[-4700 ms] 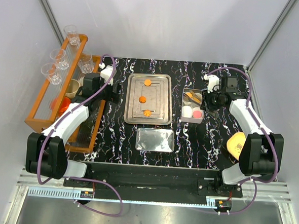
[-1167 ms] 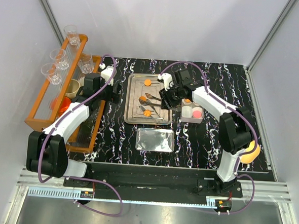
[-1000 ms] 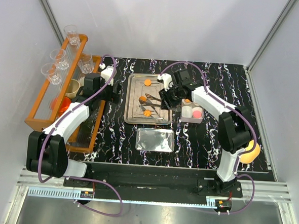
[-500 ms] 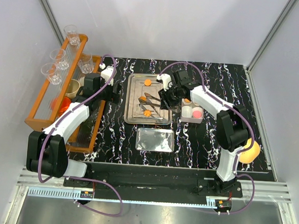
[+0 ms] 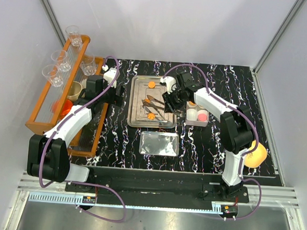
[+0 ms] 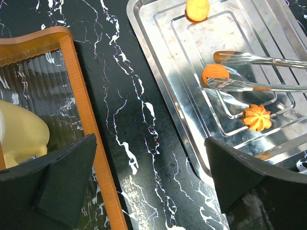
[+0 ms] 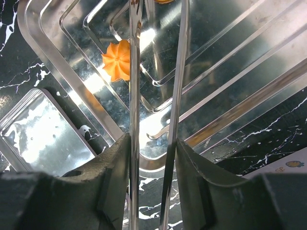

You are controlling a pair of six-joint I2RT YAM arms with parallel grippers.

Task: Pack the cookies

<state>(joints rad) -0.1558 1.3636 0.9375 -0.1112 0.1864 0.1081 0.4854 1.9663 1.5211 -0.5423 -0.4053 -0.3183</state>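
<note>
Your right gripper is clamped on the handle end of the metal tongs, one finger pressing each arm, so every bit of squeeze goes straight to the tips; your left gripper stands wide with nothing in it, over the black table between the wooden rack and the tray, and I'd leave it parked there

Three of the cookies lie on the tray: the far round cookie near its back edge, the middle round cookie, and the flower-shaped cookie nearest the arms; the tong tips straddle the middle round cookie, the nearer tip looking to touch its edge and the other just beside it

The step in hand looks like the pinch; keep both tips low against the tray floor so they meet the biscuit across its widest part, not over its top; close slowly and stop as soon as it is caught, since a thin biscuit may crack or flick out sideways; mind the tray's raised ribs, which could snag a tip; lift straight up before swinging right to the small tin beside the tray; from here I cannot tell which spot in it is free
</note>
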